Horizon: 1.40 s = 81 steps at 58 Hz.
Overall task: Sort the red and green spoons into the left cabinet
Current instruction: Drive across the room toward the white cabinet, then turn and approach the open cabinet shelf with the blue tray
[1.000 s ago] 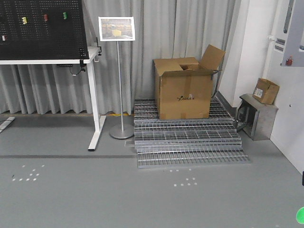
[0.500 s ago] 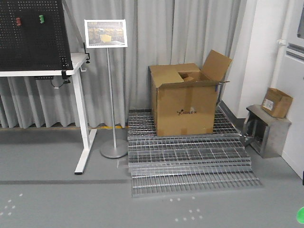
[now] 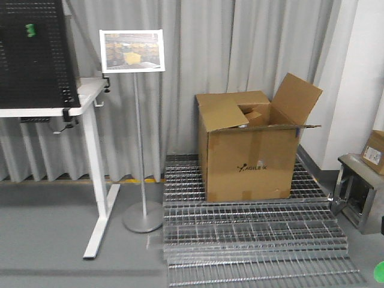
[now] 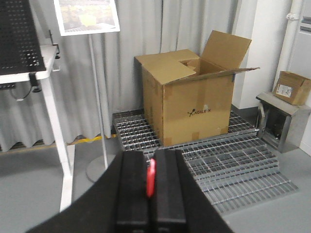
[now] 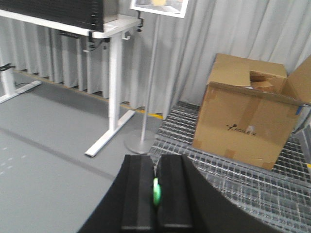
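Big cardboard box (image 3: 252,162) sits flaps-open on the metal grating (image 3: 252,246). Only loose cardboard shows inside, can't tell what else. Right of it, a small box (image 3: 376,151) rests on a steel stand (image 3: 354,195). My left gripper (image 4: 150,156) is clamped on the red spoon (image 4: 151,178), out in front of the big box. Just a thin edge shows, long axis along my fingers, pointing toward the box. My right gripper (image 5: 155,160) pinches the green spoon (image 5: 156,191) the same way, front-left of the box.
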Motion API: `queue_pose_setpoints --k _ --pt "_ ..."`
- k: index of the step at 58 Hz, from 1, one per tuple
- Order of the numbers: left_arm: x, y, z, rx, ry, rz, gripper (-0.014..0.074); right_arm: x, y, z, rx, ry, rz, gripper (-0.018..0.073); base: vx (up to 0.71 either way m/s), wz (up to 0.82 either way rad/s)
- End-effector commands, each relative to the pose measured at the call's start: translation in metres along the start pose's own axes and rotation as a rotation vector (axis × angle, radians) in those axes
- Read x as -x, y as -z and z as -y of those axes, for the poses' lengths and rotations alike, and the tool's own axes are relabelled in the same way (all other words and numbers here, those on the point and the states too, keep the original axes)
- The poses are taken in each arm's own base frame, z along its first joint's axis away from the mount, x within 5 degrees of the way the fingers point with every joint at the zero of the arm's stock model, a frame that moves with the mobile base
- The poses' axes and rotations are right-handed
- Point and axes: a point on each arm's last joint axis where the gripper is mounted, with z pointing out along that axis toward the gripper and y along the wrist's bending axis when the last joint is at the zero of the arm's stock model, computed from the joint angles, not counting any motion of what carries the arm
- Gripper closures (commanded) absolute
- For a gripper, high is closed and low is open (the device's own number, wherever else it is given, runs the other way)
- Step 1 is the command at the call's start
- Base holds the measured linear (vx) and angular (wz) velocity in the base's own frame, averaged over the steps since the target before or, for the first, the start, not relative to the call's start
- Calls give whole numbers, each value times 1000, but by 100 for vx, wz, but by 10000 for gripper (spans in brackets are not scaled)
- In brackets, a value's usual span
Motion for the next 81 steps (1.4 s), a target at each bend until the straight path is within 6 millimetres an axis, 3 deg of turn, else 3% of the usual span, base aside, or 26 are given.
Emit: queue_pose_setpoints --k 1,81 --pt "16 3 0 10 17 101 600 12 3 5 -46 -18 72 562 55 -17" --pt "16 3 0 9 17 98 600 12 3 5 -47 -17 73 562 41 -64"
